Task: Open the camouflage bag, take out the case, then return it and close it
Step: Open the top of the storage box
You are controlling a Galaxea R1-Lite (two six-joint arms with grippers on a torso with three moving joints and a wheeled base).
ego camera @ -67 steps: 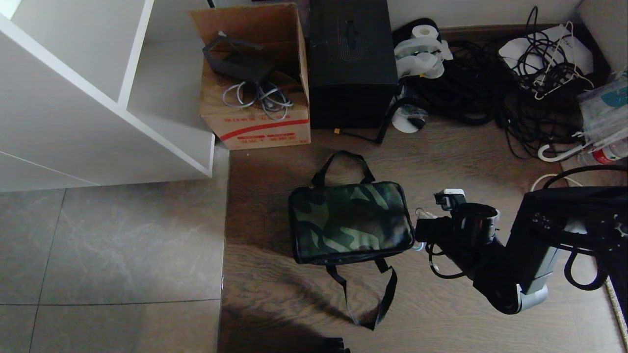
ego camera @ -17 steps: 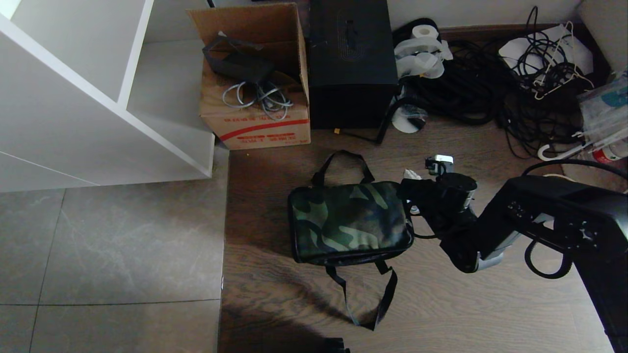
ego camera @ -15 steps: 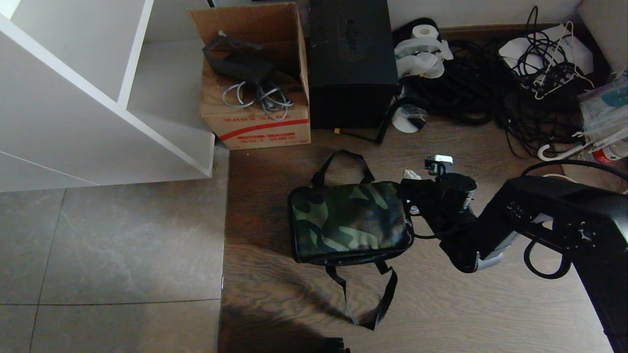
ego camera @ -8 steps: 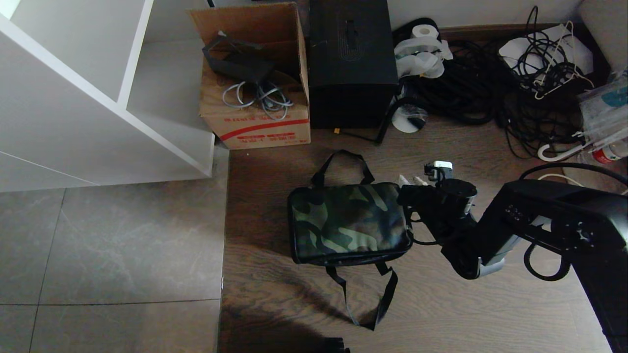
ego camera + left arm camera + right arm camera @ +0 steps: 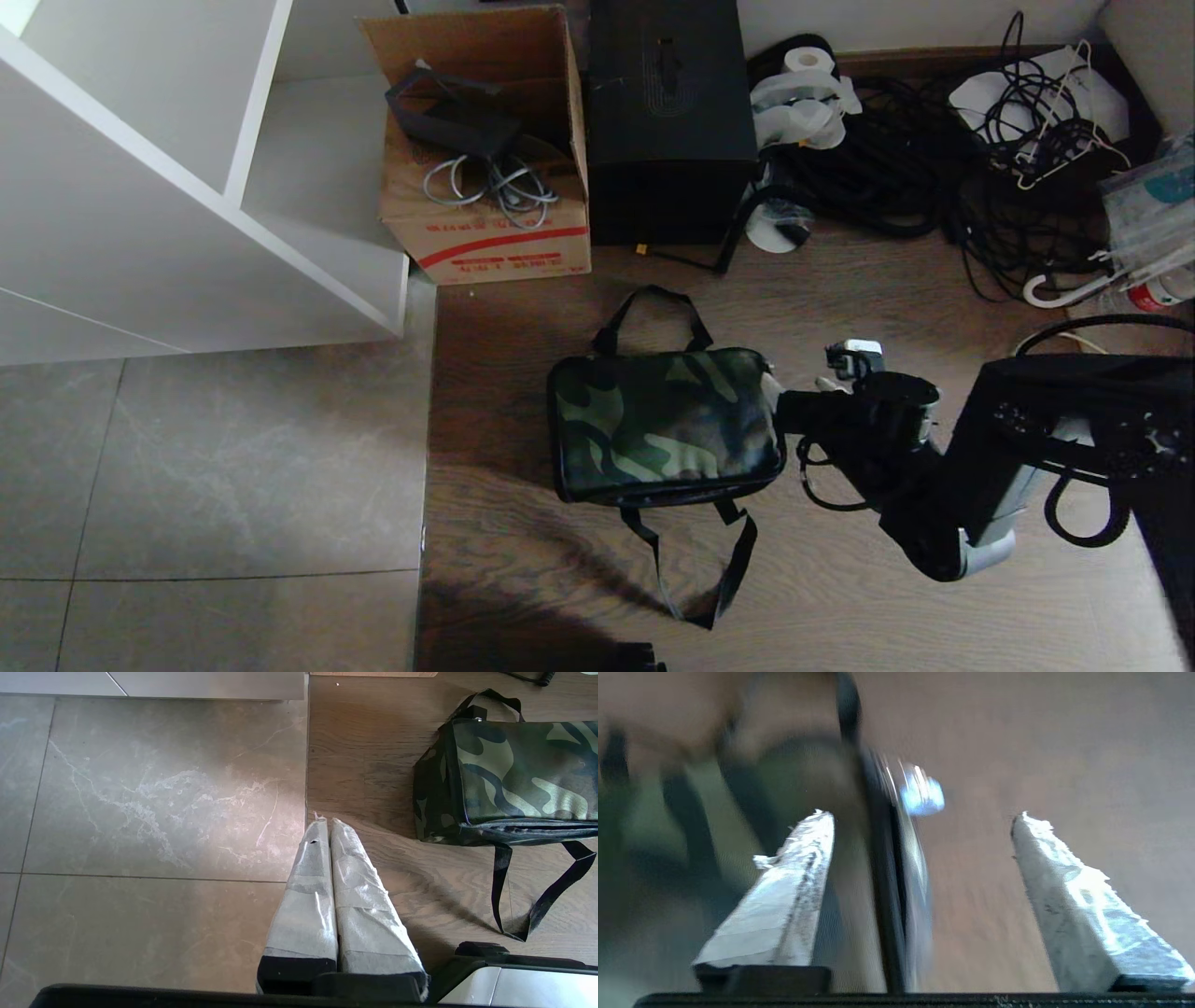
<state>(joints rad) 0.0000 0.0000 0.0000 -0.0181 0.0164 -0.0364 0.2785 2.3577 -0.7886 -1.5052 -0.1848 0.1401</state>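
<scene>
The camouflage bag (image 5: 663, 425) lies flat and zipped on the wooden floor, one black strap handle at its far side and one (image 5: 709, 569) at its near side. My right gripper (image 5: 798, 385) is at the bag's right end, open, with nothing held. In the right wrist view the right gripper (image 5: 923, 816) has the bag's black zip edging (image 5: 882, 868) and a small shiny blurred piece (image 5: 922, 795) between its spread fingers. My left gripper (image 5: 327, 821) is shut and empty, parked over the floor left of the bag (image 5: 514, 770). The case is in plain view.
A brown cardboard box (image 5: 485, 187) and a tall black box (image 5: 667, 121) stand beyond the bag. A tangle of cables (image 5: 934, 177) fills the far right. A white shelf unit (image 5: 187, 187) is on the left, above grey tiles (image 5: 205, 485).
My right gripper has gone from shut to open. It has drawn back from the bag's far right corner toward the near right. The bag has not moved.
</scene>
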